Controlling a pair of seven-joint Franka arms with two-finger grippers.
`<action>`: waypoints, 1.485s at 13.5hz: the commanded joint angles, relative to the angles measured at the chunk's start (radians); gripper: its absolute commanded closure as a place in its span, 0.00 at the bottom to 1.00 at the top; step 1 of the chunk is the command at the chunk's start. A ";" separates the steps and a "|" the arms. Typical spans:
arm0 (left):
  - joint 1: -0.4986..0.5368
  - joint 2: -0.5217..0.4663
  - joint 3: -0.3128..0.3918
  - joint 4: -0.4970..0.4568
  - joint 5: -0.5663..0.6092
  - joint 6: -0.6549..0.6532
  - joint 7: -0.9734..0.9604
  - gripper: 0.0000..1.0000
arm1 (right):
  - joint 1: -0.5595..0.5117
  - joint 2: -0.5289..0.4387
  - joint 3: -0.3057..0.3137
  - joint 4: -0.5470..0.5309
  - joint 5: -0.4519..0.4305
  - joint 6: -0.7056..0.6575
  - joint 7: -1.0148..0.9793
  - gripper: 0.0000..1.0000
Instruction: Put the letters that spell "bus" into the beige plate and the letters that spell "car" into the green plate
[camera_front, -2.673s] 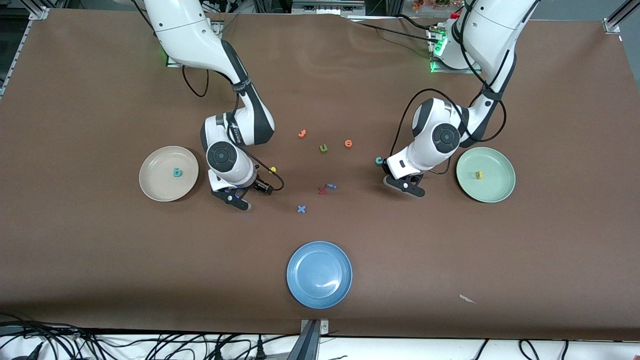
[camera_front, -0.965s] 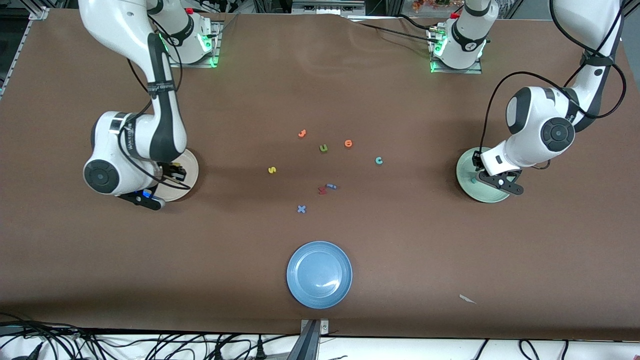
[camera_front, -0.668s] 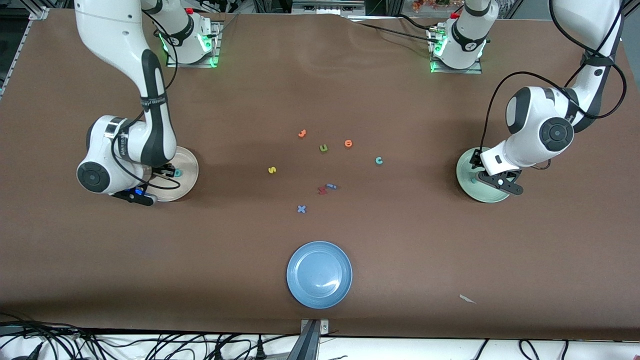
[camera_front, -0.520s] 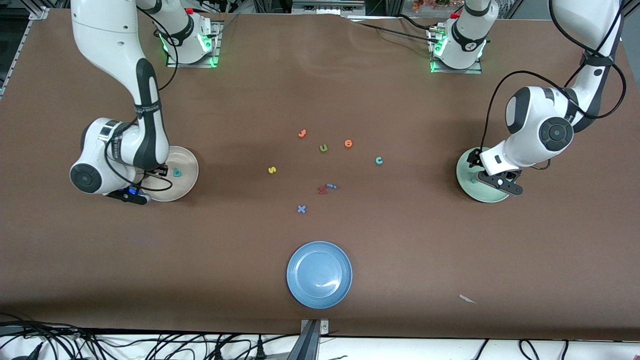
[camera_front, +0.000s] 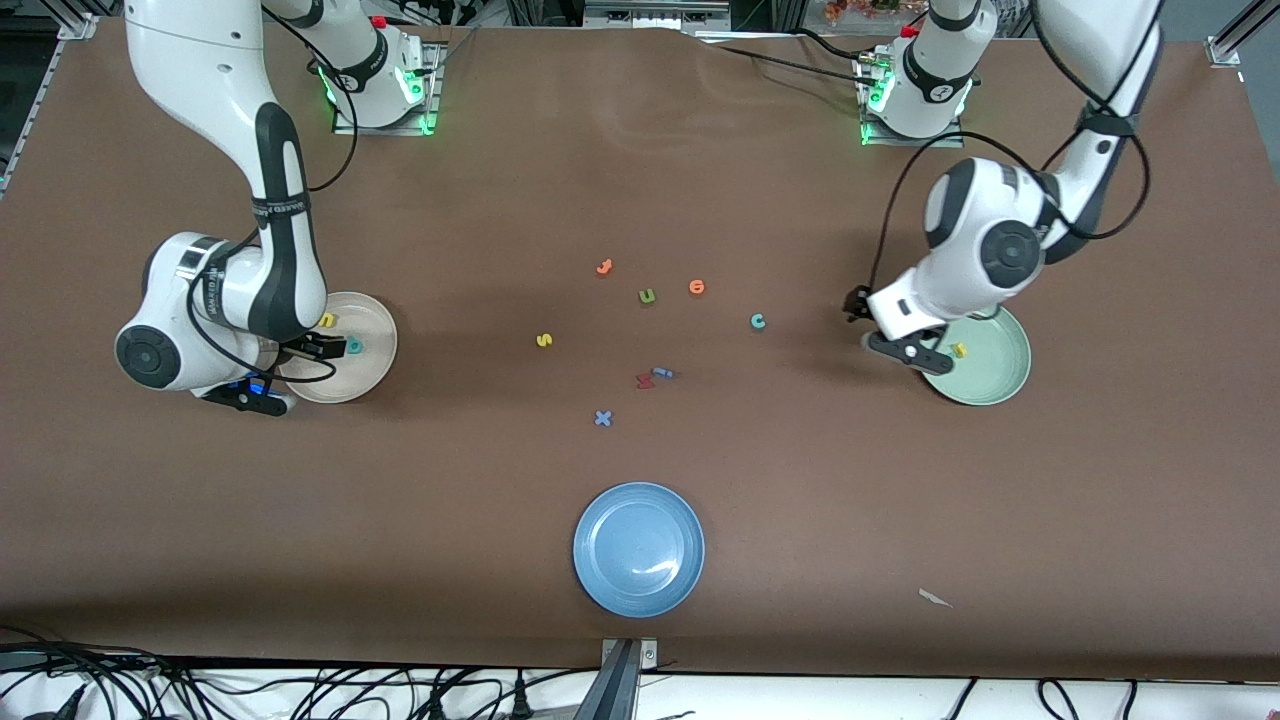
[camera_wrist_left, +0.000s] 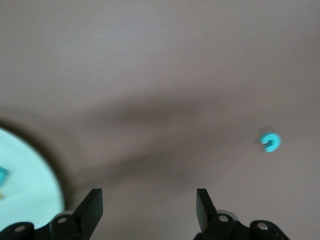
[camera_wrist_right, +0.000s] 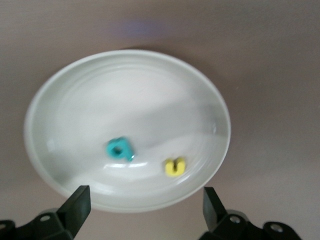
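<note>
**Inspector:** Letters for "bus": the teal "b" (camera_wrist_right: 119, 149) and the yellow "u" (camera_wrist_right: 174, 166) lie side by side, apart, in the beige plate (camera_front: 372, 362) at the right arm's end of the table. The yellow "s" (camera_front: 544, 340) is on the bare table near the middle, well apart from that plate.

**Clerk:** And "car"?

**Inspector:** The yellow "a" (camera_front: 958, 349) lies in the green plate (camera_front: 990, 380) at the left arm's end. A teal piece (camera_wrist_left: 2, 175) inside that plate, at the edge of the left wrist view, is probably the "r"; its shape cannot be read. The teal "c" (camera_front: 758, 321) is on the table between the middle cluster and the green plate.

**Clerk:** Grippers?

**Inspector:** The right gripper (camera_front: 262, 392) hangs over the beige plate's rim, jaws spread wide, nothing between them. The left gripper (camera_front: 893, 340) is over the table just beside the green plate, on the side toward the "c", jaws likewise apart and empty.

**Clerk:** Why so placed?

**Inspector:** My judgement: each plate sits at its own arm's end so the arms work without crossing. The left gripper faces the "c", its likely next pick; the "s" falls to the right arm.

**Clerk:** Other items?

**Inspector:** An olive-green "u" (camera_front: 647, 296), two orange letters (camera_front: 604, 267), a blue "x" (camera_front: 602, 418), a red and a blue letter touching (camera_front: 652, 377), and a blue plate (camera_front: 610, 590) nearest the camera. None belongs to either word.
</note>
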 joint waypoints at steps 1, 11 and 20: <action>-0.055 0.040 -0.041 -0.006 -0.089 0.093 -0.128 0.16 | 0.021 -0.012 0.003 0.057 0.049 -0.090 0.095 0.01; -0.184 0.140 -0.046 -0.003 -0.106 0.238 -0.227 0.26 | 0.406 0.048 0.050 0.022 0.245 0.166 0.636 0.01; -0.220 0.192 -0.044 0.026 -0.099 0.278 -0.255 0.30 | 0.423 0.071 0.169 -0.070 0.308 0.457 0.882 0.05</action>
